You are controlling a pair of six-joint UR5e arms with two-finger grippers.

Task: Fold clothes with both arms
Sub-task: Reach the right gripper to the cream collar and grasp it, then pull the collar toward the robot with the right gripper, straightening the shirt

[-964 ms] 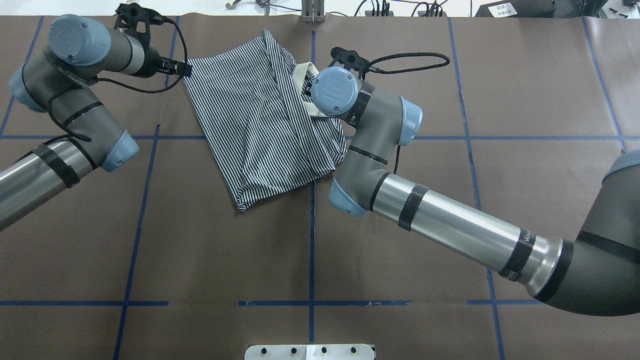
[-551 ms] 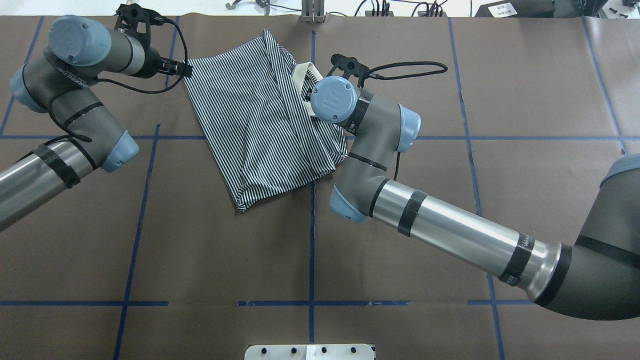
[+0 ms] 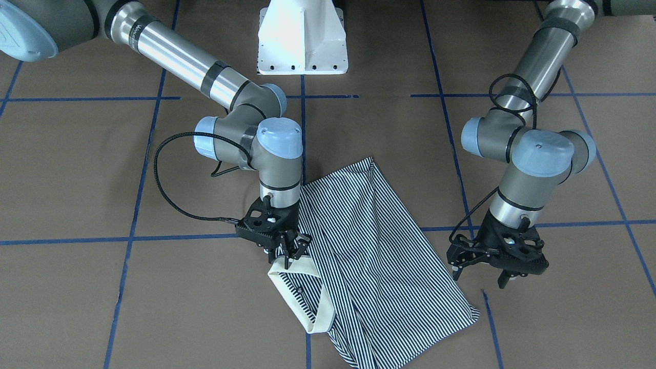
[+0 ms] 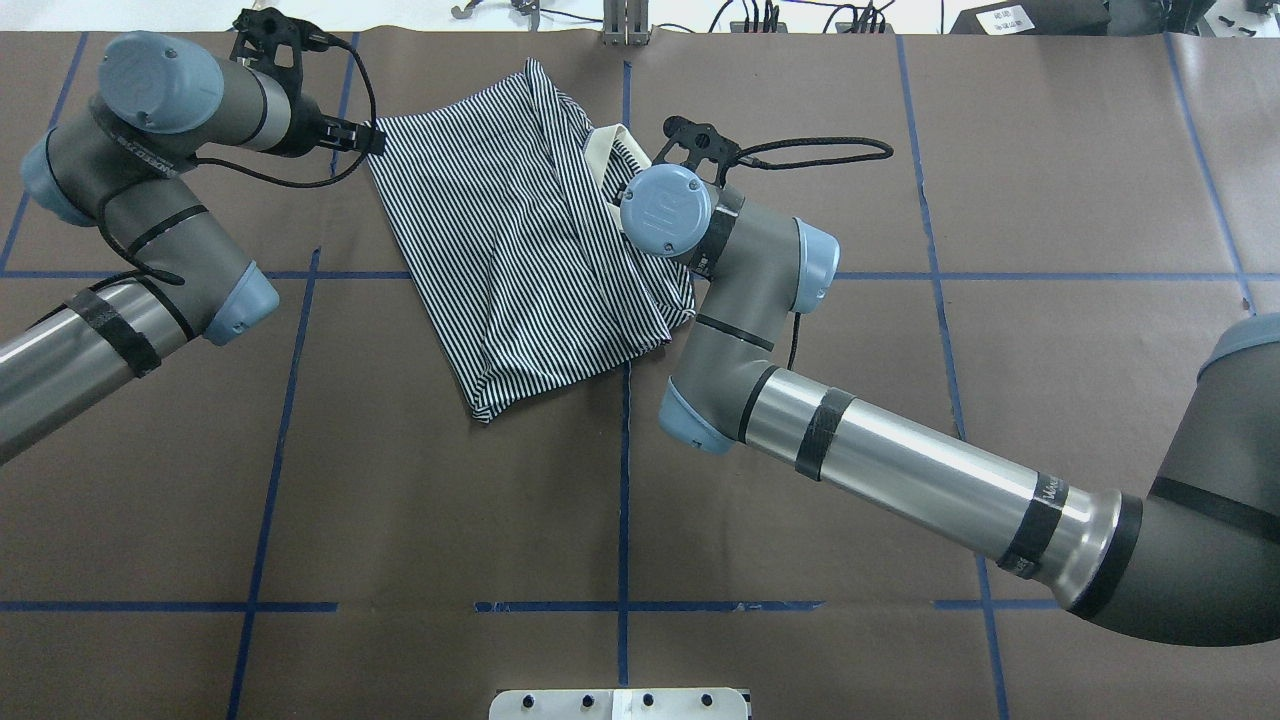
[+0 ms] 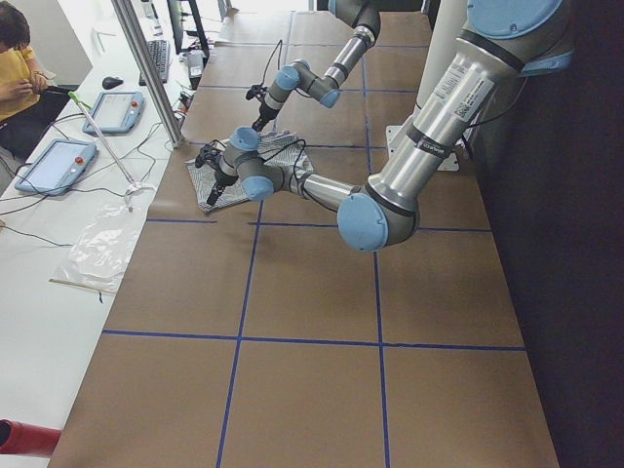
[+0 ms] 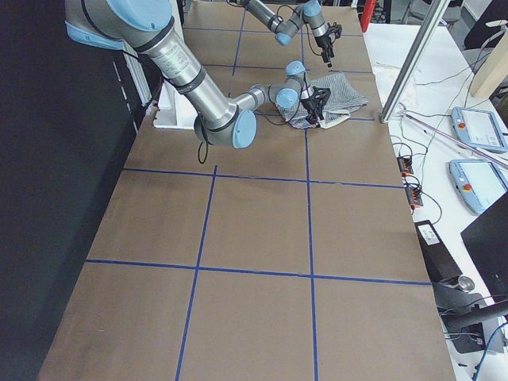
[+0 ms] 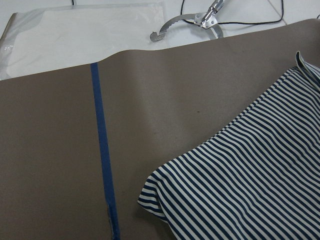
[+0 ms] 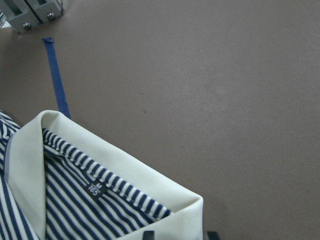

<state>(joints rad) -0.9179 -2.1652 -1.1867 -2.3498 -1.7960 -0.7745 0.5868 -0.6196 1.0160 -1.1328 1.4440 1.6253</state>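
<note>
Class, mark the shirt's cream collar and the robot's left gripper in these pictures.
cream collar [image 3: 323,307], exterior front-facing view, on the collar's folded band.
left gripper [image 3: 479,279], exterior front-facing view, midway between its spread fingertips.

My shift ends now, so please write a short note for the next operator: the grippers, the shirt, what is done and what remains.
Black two-finger left gripper: open beside one corner of the shirt, holding nothing.
Right gripper: looks open, low over the plain cream collar, with its tips on either side of the collar edge and not closed.
The navy-and-white striped polo shirt lies on the brown paper-covered table, skewed to the blue tape lines.
Done: the shirt appears folded over lengthwise, and no sleeve shows.
Left: grasp the collar and the corner, finish the fold, square it.
</note>
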